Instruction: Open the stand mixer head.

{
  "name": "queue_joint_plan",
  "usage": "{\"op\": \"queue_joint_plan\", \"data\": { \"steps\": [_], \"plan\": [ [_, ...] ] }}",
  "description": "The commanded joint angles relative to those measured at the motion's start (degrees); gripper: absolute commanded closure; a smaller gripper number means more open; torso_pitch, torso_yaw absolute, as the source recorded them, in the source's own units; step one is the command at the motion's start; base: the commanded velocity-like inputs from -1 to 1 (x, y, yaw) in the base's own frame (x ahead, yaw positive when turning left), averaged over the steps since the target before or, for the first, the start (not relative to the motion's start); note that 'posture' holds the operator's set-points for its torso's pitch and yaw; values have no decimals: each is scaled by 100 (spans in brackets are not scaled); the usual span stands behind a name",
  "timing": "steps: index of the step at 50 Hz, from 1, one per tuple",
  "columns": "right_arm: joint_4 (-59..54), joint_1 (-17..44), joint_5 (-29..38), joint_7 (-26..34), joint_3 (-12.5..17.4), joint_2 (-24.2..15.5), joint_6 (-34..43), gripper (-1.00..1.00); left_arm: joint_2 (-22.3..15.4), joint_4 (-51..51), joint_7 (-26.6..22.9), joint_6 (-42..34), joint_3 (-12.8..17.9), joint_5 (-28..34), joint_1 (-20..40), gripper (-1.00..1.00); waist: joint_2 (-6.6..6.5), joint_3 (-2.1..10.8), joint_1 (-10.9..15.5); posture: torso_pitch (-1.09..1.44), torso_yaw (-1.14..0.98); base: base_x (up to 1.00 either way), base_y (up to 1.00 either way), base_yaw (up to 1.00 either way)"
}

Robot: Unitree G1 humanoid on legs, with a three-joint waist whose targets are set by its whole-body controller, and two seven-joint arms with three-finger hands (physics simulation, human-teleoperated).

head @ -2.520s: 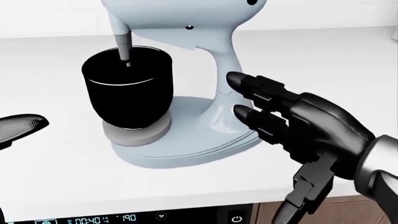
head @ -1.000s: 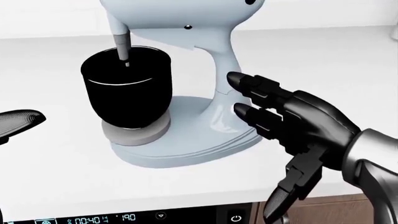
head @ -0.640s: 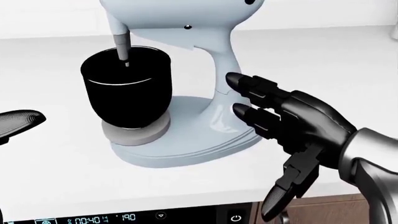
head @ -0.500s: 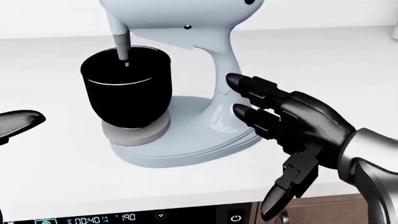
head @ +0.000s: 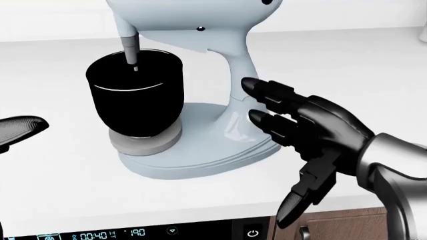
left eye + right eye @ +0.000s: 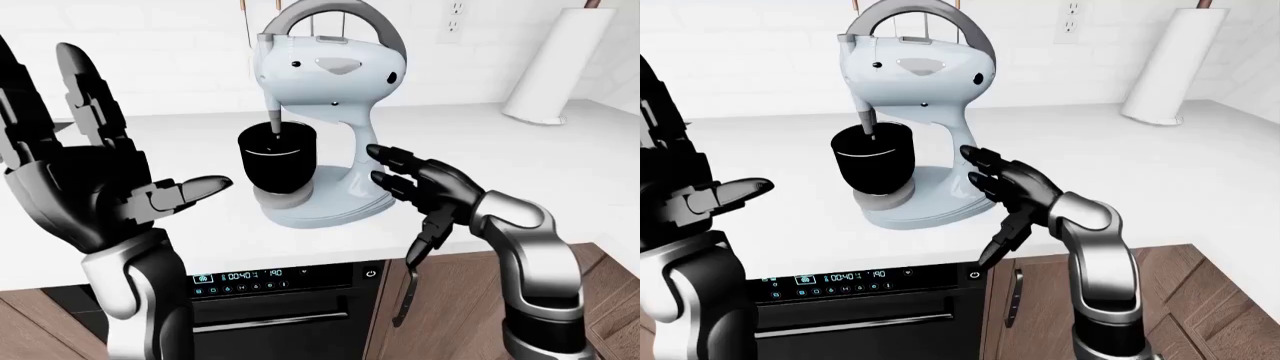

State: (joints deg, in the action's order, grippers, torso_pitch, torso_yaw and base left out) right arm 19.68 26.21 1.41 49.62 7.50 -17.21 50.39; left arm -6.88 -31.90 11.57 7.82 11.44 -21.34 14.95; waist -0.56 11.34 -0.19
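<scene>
Beside the stand mixer (image 6: 322,135) neck: right hand (image 5: 314,132), fingers spread, holding nothing, nearer than raised open left hand (image 6: 75,180); head lies above.

Bright, even light all round, and every view is sharp, no blur, no grain. The white countertop (image 5: 60,165) is close to washed out, with only a soft, faint shadow hugging the mixer (image 5: 200,135) base. A pale sheen runs down the mixer's neck. Glossy highlights sit on the right hand (image 5: 314,132) knuckles, while the black bowl (image 5: 135,92) shows just one thin bright line.
</scene>
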Motion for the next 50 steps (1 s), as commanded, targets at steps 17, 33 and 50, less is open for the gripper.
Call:
{"op": "queue_joint_plan", "data": {
  "steps": [17, 33, 50],
  "plan": [
    [-185, 226, 61, -20, 48, -36, -406, -100, -77, -162, 1, 26, 32, -1, 167, -100, -9, 56, -2, -24, 0, 0, 0, 0],
    [-252, 231, 84, -31, 100, -32, -500, -100, -72, -144, -16, 48, 24, 19, 156, -100, -1, 50, 3, -24, 0, 0, 0, 0],
    [1651, 275, -872, -472, 543, -23, 1080, -100, -48, -164, -31, 53, 8, 41, 119, -100, 15, 40, 22, -24, 0, 0, 0, 0]
  ]
}}
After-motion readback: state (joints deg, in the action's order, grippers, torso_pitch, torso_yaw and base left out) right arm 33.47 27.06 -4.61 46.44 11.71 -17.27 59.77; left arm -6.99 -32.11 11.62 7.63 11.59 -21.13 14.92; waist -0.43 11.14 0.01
